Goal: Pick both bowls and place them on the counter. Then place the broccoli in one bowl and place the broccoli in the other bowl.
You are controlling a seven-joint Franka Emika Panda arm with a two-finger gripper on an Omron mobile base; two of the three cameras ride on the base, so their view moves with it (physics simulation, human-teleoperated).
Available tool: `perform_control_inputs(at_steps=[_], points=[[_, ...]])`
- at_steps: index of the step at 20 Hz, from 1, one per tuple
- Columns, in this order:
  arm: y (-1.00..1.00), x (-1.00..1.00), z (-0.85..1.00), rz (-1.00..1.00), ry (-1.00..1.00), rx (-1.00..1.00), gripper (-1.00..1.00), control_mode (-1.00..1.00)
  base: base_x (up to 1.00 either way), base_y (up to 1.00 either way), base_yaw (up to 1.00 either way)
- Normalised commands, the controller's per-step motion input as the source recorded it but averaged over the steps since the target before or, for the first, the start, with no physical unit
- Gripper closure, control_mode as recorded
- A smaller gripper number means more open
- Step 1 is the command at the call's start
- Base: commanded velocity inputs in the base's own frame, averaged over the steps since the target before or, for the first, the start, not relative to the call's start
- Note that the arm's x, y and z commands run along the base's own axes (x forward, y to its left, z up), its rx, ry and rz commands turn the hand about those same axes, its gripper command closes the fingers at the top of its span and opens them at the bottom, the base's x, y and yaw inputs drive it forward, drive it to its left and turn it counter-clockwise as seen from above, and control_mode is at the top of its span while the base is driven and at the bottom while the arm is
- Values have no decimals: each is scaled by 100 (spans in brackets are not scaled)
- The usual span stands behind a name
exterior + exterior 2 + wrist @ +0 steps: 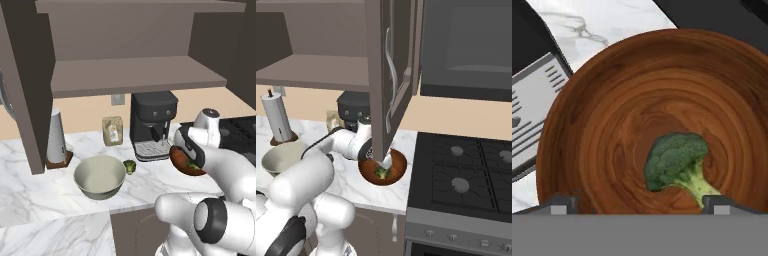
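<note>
The dark red-brown bowl [612, 115] stands on the white marble counter [30, 210] beside the stovetop. One broccoli [677, 162] lies in its bottom. My gripper [639, 205] hangs open just above that bowl, fingertips [559, 205] wide apart, and the broccoli stalk lies close to the right one. The same bowl [181, 162] is half hidden behind my hand in the left base view. The grey-cream bowl [100, 176] sits upright further left on the counter. A second broccoli [129, 166] lies on the marble against its right side.
A black coffee machine [152, 125] stands behind the bowls, with a small bag [112, 131] and a paper towel holder [56, 137] to its left. An open cabinet door [388, 80] hangs over the red-brown bowl. The black stovetop [471, 170] lies to the right.
</note>
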Motion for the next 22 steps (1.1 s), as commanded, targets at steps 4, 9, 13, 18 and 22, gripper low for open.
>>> perform_control_inputs(at_steps=[4,9,13,18,22], points=[[44,-29,32,8,-9,0,-100,-100,0,0,0],[43,-34,34,17,-12,0,-100,-100,0,0,0],[43,-38,30,22,-12,0,-100,-100,0,0,0],[59,-18,21,18,-2,0,-100,-100,0,0,0],[64,-1,24,6,9,0,-100,-100,0,0,0]])
